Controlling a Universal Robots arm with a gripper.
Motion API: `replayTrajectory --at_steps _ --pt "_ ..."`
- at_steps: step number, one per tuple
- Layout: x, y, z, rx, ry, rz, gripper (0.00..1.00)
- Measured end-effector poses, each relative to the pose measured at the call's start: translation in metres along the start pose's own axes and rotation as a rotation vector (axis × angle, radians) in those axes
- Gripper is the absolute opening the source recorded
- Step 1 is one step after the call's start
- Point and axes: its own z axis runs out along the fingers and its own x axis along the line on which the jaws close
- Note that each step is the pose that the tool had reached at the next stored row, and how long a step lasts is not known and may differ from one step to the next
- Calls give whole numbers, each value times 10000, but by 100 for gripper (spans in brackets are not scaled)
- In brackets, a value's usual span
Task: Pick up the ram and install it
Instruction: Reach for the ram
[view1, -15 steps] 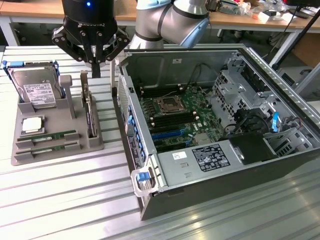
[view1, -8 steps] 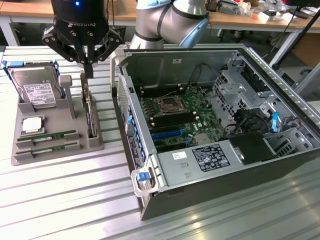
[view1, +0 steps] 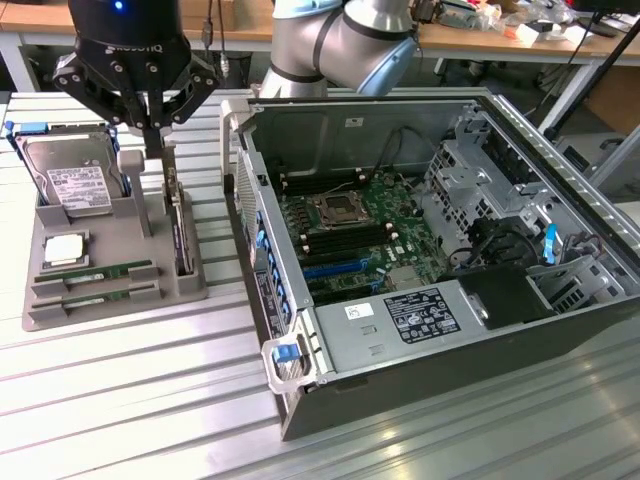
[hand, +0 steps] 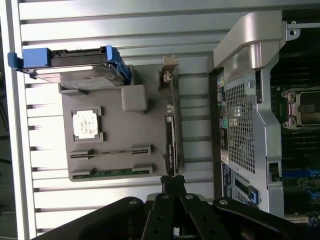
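Note:
Two alike green ram sticks stand on edge in the near slots of a grey tray (view1: 115, 310), one (view1: 95, 272) behind the other (view1: 100, 293); I cannot tell them apart. In the wrist view one stick (hand: 117, 172) shows green and the other (hand: 110, 151) shows as a thin dark line. My gripper (view1: 153, 128) hangs above the tray's back part, well above the sticks, with its fingers pressed together and nothing between them. It appears in the wrist view as well (hand: 172, 181). The open computer case (view1: 430, 330) lies at the exterior view's right, its motherboard (view1: 350, 225) exposed.
The tray also holds a hard drive (view1: 70, 180) with blue rails, a processor chip (view1: 62, 250) and a tall upright dark card (view1: 180, 230) near its case-side edge. The case's wall (view1: 250, 200) stands close beside the tray. Ribbed metal table (view1: 150, 400) stretches in front.

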Motion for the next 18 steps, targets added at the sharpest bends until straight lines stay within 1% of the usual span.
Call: replayTrajectory --at_steps 1,5,7,9,13,16,18 --pt "12 -1 0 0 0 0 11" --pt "136 -8 -3 -1 -1 0 11" --pt "173 -10 -5 0 0 0 11" --pt "234 -13 -6 0 0 0 11" --pt "394 -23 -11 0 0 0 11" --pt "466 -27 -12 0 -1 0 11" --pt "543 -31 -14 0 -2 0 11"
